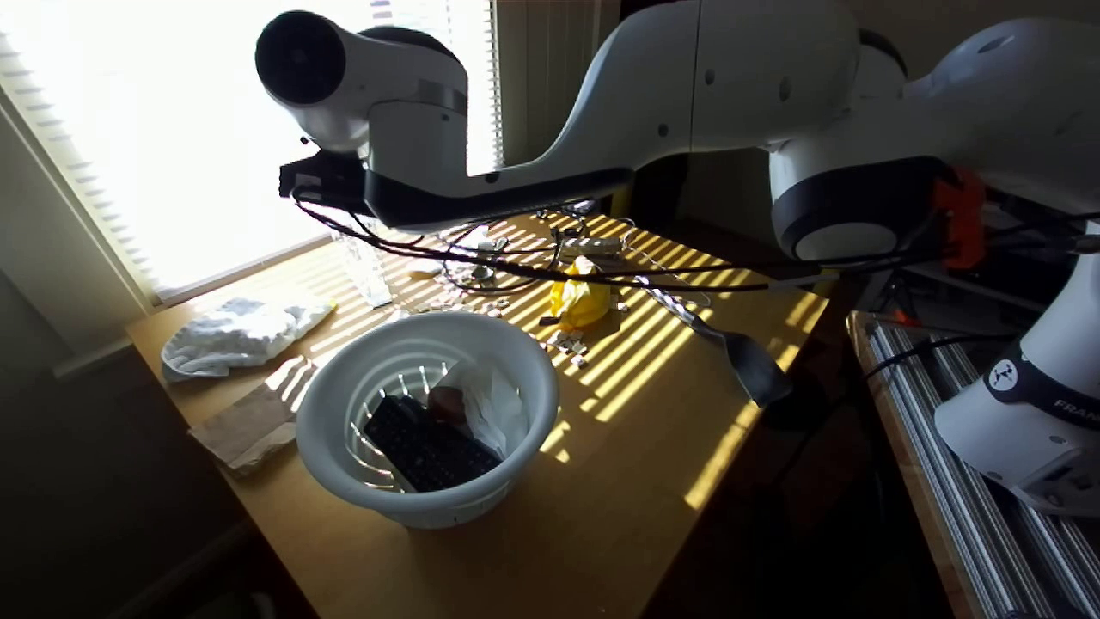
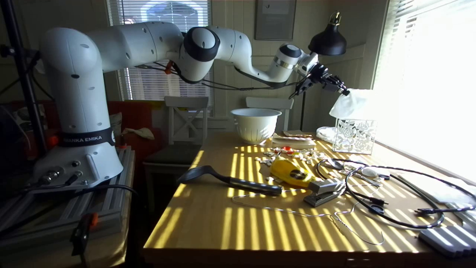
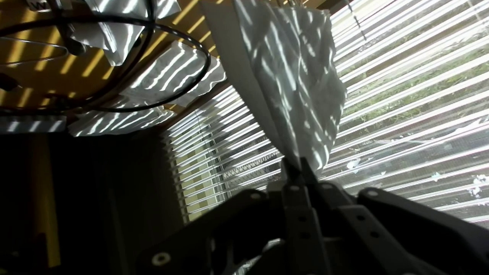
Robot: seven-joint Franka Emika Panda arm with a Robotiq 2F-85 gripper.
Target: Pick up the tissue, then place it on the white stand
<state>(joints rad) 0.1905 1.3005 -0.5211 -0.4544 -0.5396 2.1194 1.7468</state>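
My gripper [image 2: 346, 92] is shut on the white tissue [image 2: 349, 106], pinching it by its upper end. The tissue hangs down from the fingertips and its lower edge reaches the top of the white stand [image 2: 355, 137], a box with a cut-out flower pattern. I cannot tell whether they touch. In the wrist view the fingertips [image 3: 298, 170] close on the tissue [image 3: 292, 84], which spreads away toward the top. The stand also shows partly in an exterior view [image 1: 368, 275], where the gripper fingers and the held tissue cannot be made out.
A white bowl [image 1: 322, 468] holds a black keyed object [image 1: 430, 451] and white paper. A white cloth [image 1: 245, 335] lies near the stand. A yellow bag [image 2: 290, 171], black spatula [image 2: 253, 185], stapler [image 2: 323, 191] and looped cable [image 2: 394, 222] lie on the table. Window blinds [image 3: 401, 126] are close behind.
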